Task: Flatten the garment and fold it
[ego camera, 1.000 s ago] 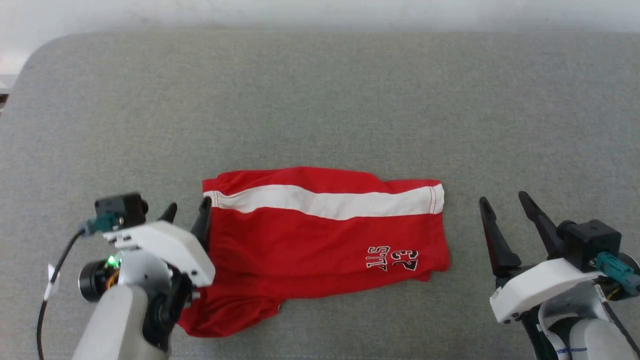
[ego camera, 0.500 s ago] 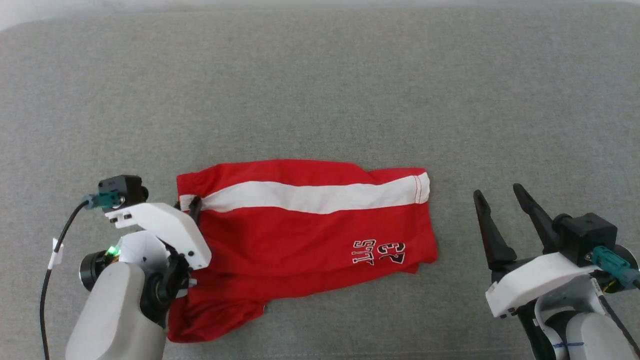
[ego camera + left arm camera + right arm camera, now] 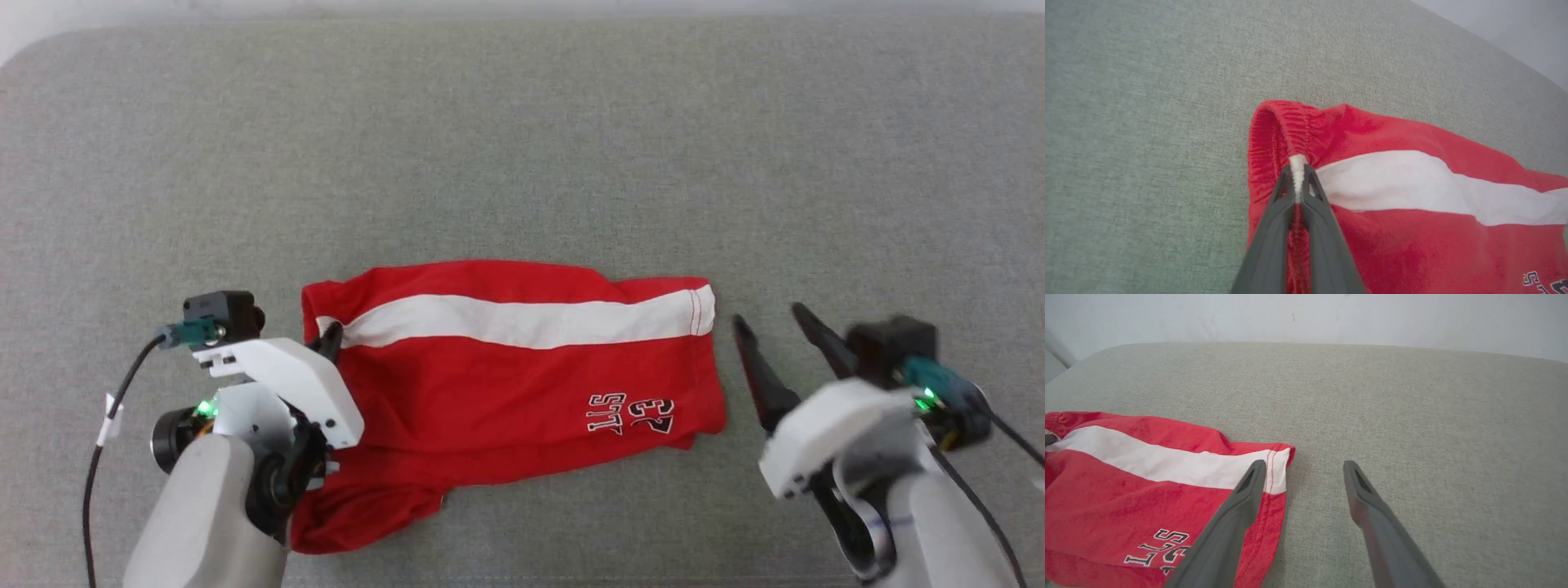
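Our left gripper (image 3: 1297, 178) has just clenched on the waistband of the garment (image 3: 490, 392) lying on the grey bench (image 3: 522, 139), while our right gripper (image 3: 767, 315), jaws apart, has neared its hem, so flattening can likely begin.

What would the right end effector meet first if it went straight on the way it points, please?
Probably the bare grey woven cushion surface, just beside the hem of the red soft-fabric shorts with a white stripe; the right end effector might brush that hem, since depth is unclear.

The garment (image 3: 506, 384) lies on the cushion (image 3: 522, 147); left tool (image 3: 330, 333) at its left edge; right tool (image 3: 767, 314) just right.
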Tool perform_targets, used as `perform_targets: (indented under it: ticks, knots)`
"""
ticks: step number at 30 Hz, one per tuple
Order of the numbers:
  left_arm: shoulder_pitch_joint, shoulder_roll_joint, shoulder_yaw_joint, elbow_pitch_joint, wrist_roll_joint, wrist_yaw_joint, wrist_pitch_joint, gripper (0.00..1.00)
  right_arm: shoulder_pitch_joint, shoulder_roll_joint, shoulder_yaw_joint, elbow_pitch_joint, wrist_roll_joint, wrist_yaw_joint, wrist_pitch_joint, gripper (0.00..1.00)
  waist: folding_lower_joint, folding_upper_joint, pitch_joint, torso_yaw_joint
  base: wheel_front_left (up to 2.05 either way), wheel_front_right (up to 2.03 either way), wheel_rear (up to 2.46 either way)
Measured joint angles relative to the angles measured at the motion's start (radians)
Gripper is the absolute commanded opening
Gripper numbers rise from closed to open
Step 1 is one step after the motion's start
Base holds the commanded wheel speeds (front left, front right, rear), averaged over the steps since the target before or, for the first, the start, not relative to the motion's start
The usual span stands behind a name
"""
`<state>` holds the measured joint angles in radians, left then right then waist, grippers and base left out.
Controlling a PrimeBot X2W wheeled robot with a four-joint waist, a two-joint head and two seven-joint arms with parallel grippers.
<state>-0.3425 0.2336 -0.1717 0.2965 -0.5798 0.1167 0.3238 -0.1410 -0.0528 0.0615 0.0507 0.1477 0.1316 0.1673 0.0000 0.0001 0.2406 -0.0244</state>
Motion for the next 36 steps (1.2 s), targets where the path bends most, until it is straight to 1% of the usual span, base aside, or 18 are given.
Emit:
perform_targets:
  ticks: [7,10,14,15,16,17,18,19,24,26,29,32,34,36]
  knots:
    - [0.009,-0.014,-0.010,-0.020,-0.001,0.001,-0.005,0.00,-0.157,0.000,0.063,0.194,0.085,0.000,0.130,1.00,0.0000,0.0000,0.025,0.020,0.00,0.00,0.00]
    - [0.008,-0.017,-0.015,-0.021,-0.002,0.001,-0.007,0.00,-0.197,0.001,0.091,0.231,0.107,0.000,0.169,1.00,0.0001,0.0000,0.036,0.031,0.00,0.00,0.00]
    - [0.005,-0.018,-0.016,-0.021,-0.002,0.001,-0.009,0.00,-0.218,0.001,0.105,0.258,0.108,0.000,0.201,1.00,0.0001,0.0000,0.047,0.041,0.00,0.00,0.00]
    - [0.005,-0.018,-0.016,-0.021,-0.002,0.001,-0.011,0.00,-0.220,0.001,0.105,0.263,0.107,0.000,0.202,0.82,0.0001,0.0000,0.049,0.042,0.00,0.00,0.00]
    - [0.004,-0.018,-0.016,-0.021,-0.003,0.001,-0.013,0.00,-0.223,0.001,0.105,0.267,0.104,0.000,0.202,0.50,0.0001,0.0000,0.051,0.043,0.00,0.00,0.00]
    - [0.004,-0.018,-0.017,-0.021,-0.004,0.001,-0.015,0.00,-0.224,0.001,0.108,0.270,0.097,0.000,0.202,0.39,0.0001,0.0000,0.052,0.044,0.00,0.00,0.00]
    - [0.004,-0.018,-0.017,-0.021,-0.007,0.001,-0.016,0.00,-0.225,0.001,0.108,0.270,0.097,0.000,0.198,0.24,0.0001,0.0001,0.052,0.045,0.00,0.00,0.00]
    - [0.004,-0.018,-0.017,-0.021,-0.011,0.001,-0.016,0.00,-0.226,0.001,0.108,0.270,0.097,0.000,0.191,0.00,0.0001,0.0000,0.052,0.045,0.00,0.00,0.00]
    - [0.003,-0.015,-0.013,-0.020,-0.019,-0.005,-0.041,0.00,-0.231,0.001,0.112,0.263,0.100,0.000,0.146,0.00,0.0001,0.0000,0.041,0.041,0.00,0.00,0.00]
    - [0.001,-0.010,-0.012,-0.024,-0.021,-0.018,-0.049,0.00,-0.241,0.001,0.111,0.258,0.107,0.000,0.137,0.00,0.0000,0.0000,0.034,0.038,0.00,0.00,0.00]
    - [-0.022,-0.007,-0.001,-0.047,-0.058,-0.055,-0.046,0.00,-0.269,0.001,0.111,0.246,0.107,0.000,0.132,0.00,0.0000,0.0000,0.029,0.032,0.00,0.00,0.00]
    - [-0.079,-0.006,0.020,-0.088,-0.124,-0.099,-0.012,0.00,-0.327,0.001,0.107,0.226,0.080,0.000,0.149,0.00,0.0000,0.0000,0.033,0.027,0.00,0.00,0.00]
    - [-0.135,0.005,0.034,-0.114,-0.157,-0.117,0.020,0.00,-0.381,0.001,0.101,0.209,0.066,0.000,0.165,0.00,0.0001,0.0000,0.041,0.024,0.00,0.00,0.00]
    - [-0.198,0.024,0.049,-0.136,-0.179,-0.125,0.053,0.00,-0.446,0.001,0.097,0.195,0.050,0.000,0.184,0.00,0.0000,0.0000,0.052,0.021,0.00,0.00,0.00]
